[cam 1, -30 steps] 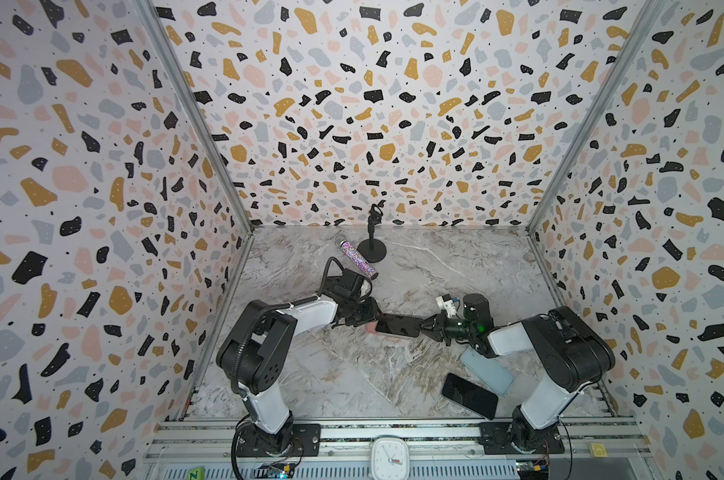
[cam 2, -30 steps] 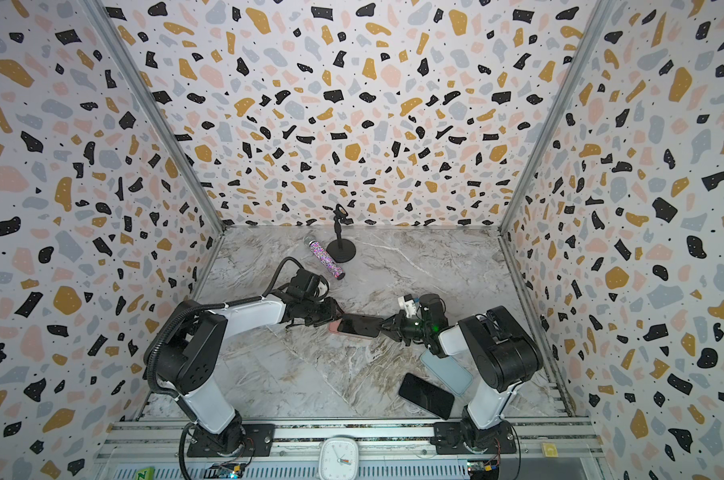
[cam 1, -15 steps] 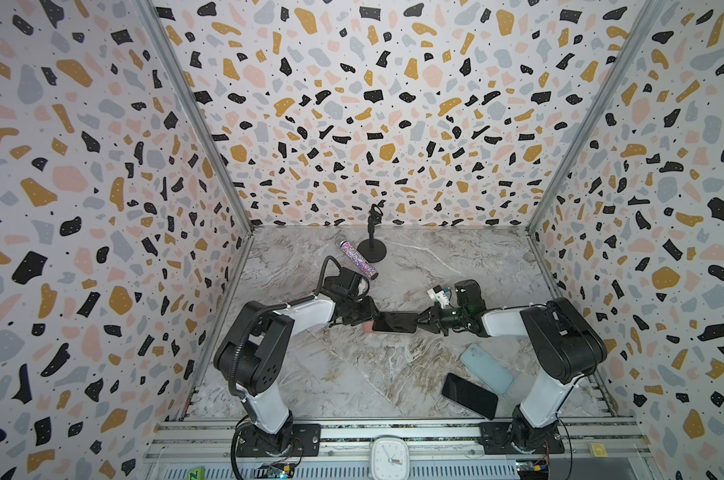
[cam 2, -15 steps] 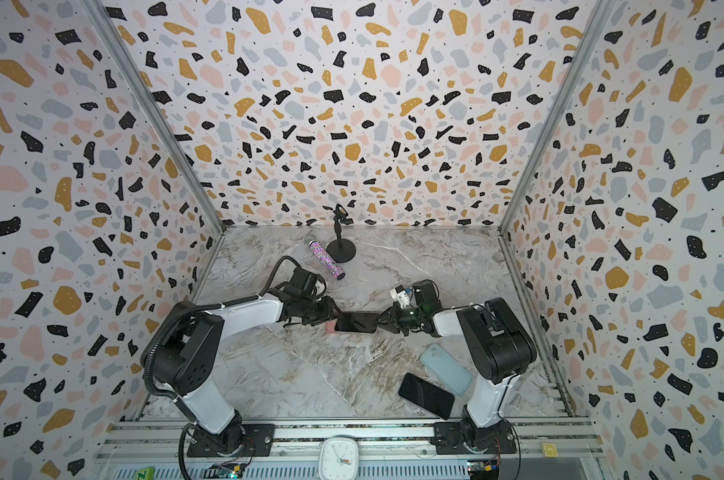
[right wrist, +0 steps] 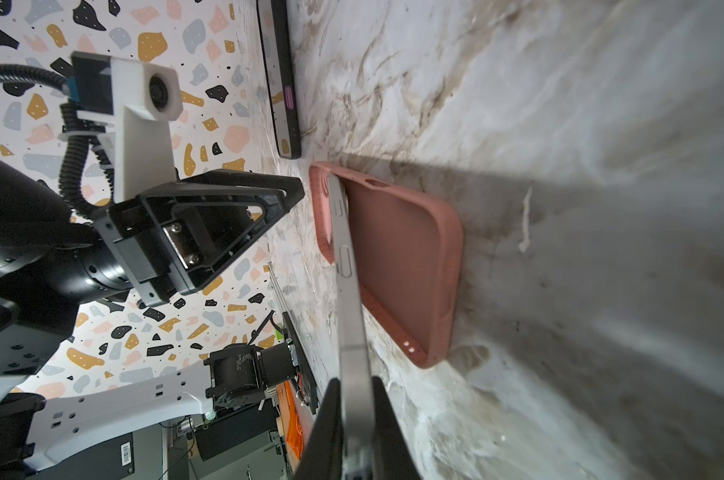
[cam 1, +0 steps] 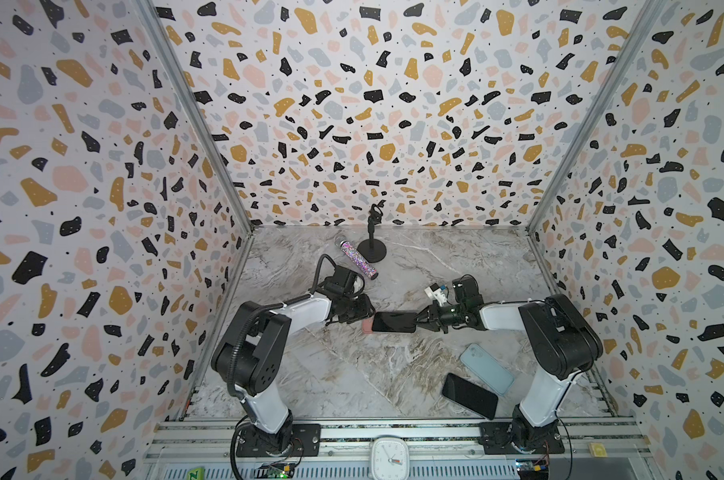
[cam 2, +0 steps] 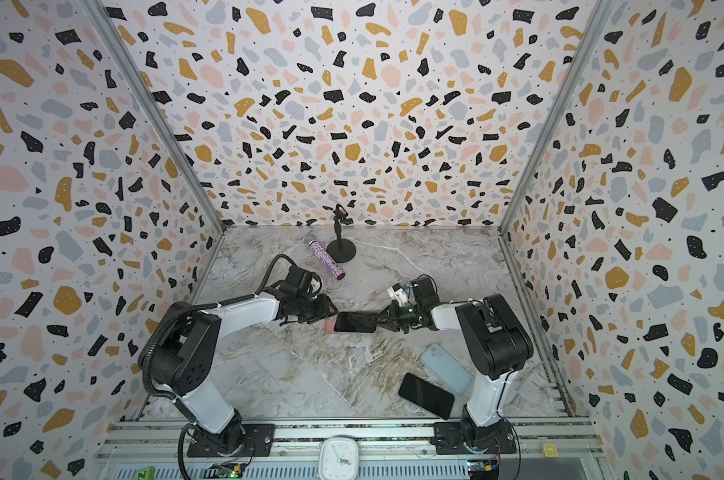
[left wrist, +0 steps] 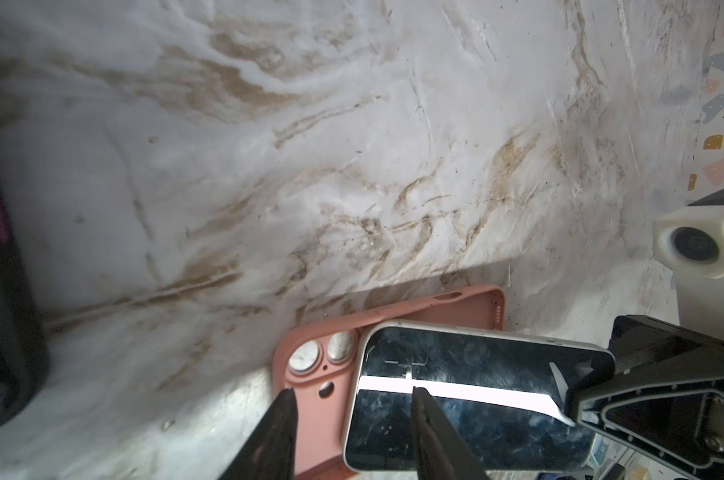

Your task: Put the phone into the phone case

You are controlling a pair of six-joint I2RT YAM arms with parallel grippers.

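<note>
The insertion step is being carried out. The phone (cam 1: 393, 322) is being gripped at one short end by the right gripper (cam 1: 419, 320), jaws closed tight on it. It is being held tilted over the pink phone case (left wrist: 455, 309), which is lying midway between the left and right edges of the table (cam 1: 352, 374). The left gripper (left wrist: 352, 392) is being held half open and empty at the case's camera end. Next, the phone should probably be lowered inside the rim and pressed flat.

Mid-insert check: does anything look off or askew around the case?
Yes. The phone lies skewed and tilted over the case, not seated: the camera holes are uncovered, and the right end effector holds its other end raised.
</note>
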